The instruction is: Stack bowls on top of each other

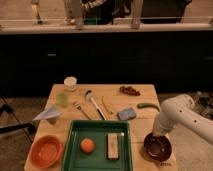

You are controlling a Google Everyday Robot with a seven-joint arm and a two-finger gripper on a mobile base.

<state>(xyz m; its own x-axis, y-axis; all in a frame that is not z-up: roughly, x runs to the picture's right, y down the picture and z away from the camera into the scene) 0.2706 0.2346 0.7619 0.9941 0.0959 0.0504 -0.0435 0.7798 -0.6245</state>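
The dark maroon bowl (160,148) sits at the table's front right corner. My white arm reaches in from the right, and its gripper (154,135) comes down onto the far rim of this bowl, shut on the rim. The orange bowl (46,150) rests at the front left corner, far from the gripper, on the other side of the tray. Both bowls stand upright on the wooden table (145,120).
A green tray (97,124) lies between the bowls, holding an orange ball (87,145) and a pale block (114,146). Behind it lie a spoon (93,103), a fork (80,109), a blue sponge (127,113), a green pepper (148,105), a paper plane (47,114) and a white cup (70,82).
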